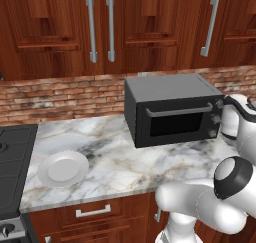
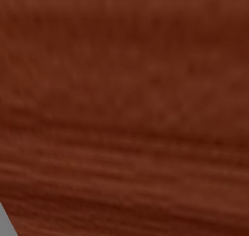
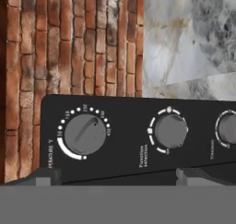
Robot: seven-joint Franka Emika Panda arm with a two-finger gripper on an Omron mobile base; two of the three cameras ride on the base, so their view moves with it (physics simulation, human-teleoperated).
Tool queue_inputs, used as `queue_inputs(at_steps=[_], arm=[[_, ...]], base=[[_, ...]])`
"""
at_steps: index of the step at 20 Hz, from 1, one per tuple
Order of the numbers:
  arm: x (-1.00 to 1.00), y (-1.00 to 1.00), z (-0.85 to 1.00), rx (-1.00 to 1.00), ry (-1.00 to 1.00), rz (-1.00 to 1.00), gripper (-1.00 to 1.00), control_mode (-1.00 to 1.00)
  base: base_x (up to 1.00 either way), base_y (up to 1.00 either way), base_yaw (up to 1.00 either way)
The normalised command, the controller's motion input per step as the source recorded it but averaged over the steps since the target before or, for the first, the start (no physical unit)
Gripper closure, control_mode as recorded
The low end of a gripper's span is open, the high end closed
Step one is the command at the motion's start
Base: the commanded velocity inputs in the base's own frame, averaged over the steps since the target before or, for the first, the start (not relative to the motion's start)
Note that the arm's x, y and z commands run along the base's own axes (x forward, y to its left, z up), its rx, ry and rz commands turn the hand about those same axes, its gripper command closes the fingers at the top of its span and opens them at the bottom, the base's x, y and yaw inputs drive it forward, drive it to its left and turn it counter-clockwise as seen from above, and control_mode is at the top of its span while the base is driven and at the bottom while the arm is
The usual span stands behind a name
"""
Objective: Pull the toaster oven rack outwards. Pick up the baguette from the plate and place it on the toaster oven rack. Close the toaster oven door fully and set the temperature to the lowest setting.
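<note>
Seen from the hand, toaster oven [image 3: 138, 140] knob panel just ahead of the gripper [image 3: 113, 176], temperature knob [image 3: 85, 134] nearest the left fingertip, two more knobs in a row beside it; finger tips [image 3: 46, 176] set wide apart, nothing between them. From the left base, toaster oven door [image 1: 177, 121] shut, long axis running along the brick wall [image 1: 60, 99], front toward the counter [image 1: 125, 162] edge. Arm folded low at lower right, reaching past the oven's right end; plate [image 1: 63, 169] bare, well apart to the left.

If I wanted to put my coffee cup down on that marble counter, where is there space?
The widest bare marble lies between the white plate and the toaster oven, running to the counter's front edge. A further strip runs behind the plate toward the brick wall. It is crowded at the right, where my own arm is close beside the oven.
</note>
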Motion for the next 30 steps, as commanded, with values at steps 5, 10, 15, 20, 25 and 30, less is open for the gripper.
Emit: queue_inputs(at_steps=[5,10,15,20,25,30], arm=[[-0.07,0.07,0.23,0.03,0.00,0.05,-1.00,-1.00],[0.00,-0.01,0.11,0.00,0.00,0.07,-1.00,-1.00],[0.13,-0.02,0.00,0.00,0.00,0.03,-1.00,-1.00],[0.16,0.00,0.00,0.00,0.00,0.00,-1.00,-1.00],[0.18,-0.06,0.00,0.00,0.00,0.02,-1.00,-1.00],[0.05,-0.17,0.00,0.00,0.00,0.07,-1.00,-1.00]], base=[[0.00,0.00,0.00],[0.00,0.00,0.00],[0.00,0.00,0.00],[0.00,0.00,0.00],[0.00,0.00,0.00],[0.00,0.00,0.00]])
